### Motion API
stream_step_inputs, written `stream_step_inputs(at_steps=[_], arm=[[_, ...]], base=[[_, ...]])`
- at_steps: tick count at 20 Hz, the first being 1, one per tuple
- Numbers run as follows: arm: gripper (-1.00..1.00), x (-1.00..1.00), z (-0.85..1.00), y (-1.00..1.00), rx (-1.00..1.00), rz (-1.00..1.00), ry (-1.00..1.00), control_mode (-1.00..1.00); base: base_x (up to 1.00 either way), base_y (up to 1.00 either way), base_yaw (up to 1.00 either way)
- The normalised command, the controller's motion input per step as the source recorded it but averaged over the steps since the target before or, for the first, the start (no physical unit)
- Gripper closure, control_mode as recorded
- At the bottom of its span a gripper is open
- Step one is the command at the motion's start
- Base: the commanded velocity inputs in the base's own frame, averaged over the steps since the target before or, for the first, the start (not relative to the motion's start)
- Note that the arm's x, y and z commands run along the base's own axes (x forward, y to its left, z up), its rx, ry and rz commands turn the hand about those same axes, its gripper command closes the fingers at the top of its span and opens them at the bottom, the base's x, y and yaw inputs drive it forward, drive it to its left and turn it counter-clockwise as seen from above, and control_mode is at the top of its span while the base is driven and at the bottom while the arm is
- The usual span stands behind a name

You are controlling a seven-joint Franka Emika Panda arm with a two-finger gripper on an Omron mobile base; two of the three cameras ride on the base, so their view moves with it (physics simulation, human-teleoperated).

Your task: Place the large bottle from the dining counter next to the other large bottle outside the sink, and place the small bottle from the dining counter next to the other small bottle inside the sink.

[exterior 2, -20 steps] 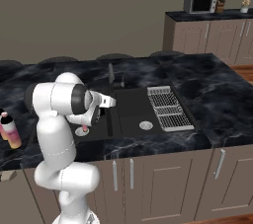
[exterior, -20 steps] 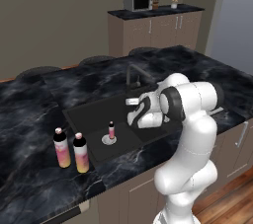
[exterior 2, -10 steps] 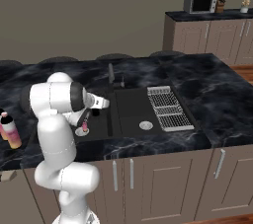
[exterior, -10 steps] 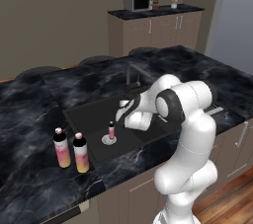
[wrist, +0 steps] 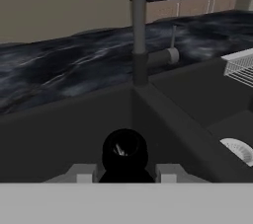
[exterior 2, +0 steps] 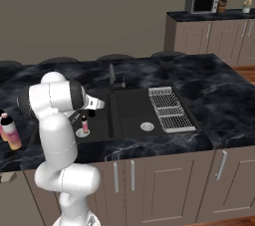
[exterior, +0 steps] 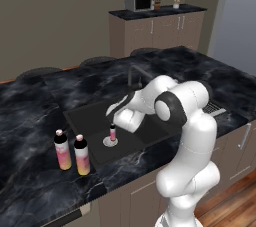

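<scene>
In the hand view the small bottle (wrist: 124,155), all black, sits between my gripper's (wrist: 124,173) fingers, which are shut on it. My gripper (exterior: 115,115) hangs low over the left half of the sink (exterior: 82,116), just above the other small bottle (exterior: 113,133), a tiny pink one that stands on a round drain inside the basin. From the right base view the pink bottle (exterior 2: 85,126) is just below my gripper (exterior 2: 75,116). Two large pink-yellow bottles (exterior: 62,150) (exterior: 82,155) stand side by side on the counter left of the sink.
The dark faucet (wrist: 140,30) rises at the sink's back edge. A ribbed drain rack (exterior 2: 169,108) fills the right part of the basin, with a round drain (exterior 2: 147,126) beside it. A microwave (exterior: 139,1) sits on the far cabinets.
My arm has swung left and down into the sink, bringing the black bottle closer to the pink one. The bottles on the counter have not moved.
</scene>
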Motion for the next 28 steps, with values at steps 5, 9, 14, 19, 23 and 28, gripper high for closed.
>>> stream_step_inputs(at_steps=[5,9,14,19,23,28], arm=[[1.0,0.0,0.0,0.0,0.01,0.0,0.0,-1.0],[1.0,0.0,0.0,0.0,0.0,0.0,0.0,-1.0],[1.0,-0.02,0.0,0.16,0.0,0.0,0.0,-1.0],[1.0,-0.11,0.0,0.3,0.0,0.0,-0.01,-1.0],[1.0,-0.18,0.0,0.02,0.0,0.02,-0.02,-1.0],[1.0,-0.08,0.03,0.0,0.0,0.12,-0.02,-1.0]], base=[[0.0,0.0,0.0],[0.0,0.0,0.0],[0.0,0.0,0.0],[0.0,0.0,0.0],[0.0,0.0,0.0],[0.0,0.0,0.0]])
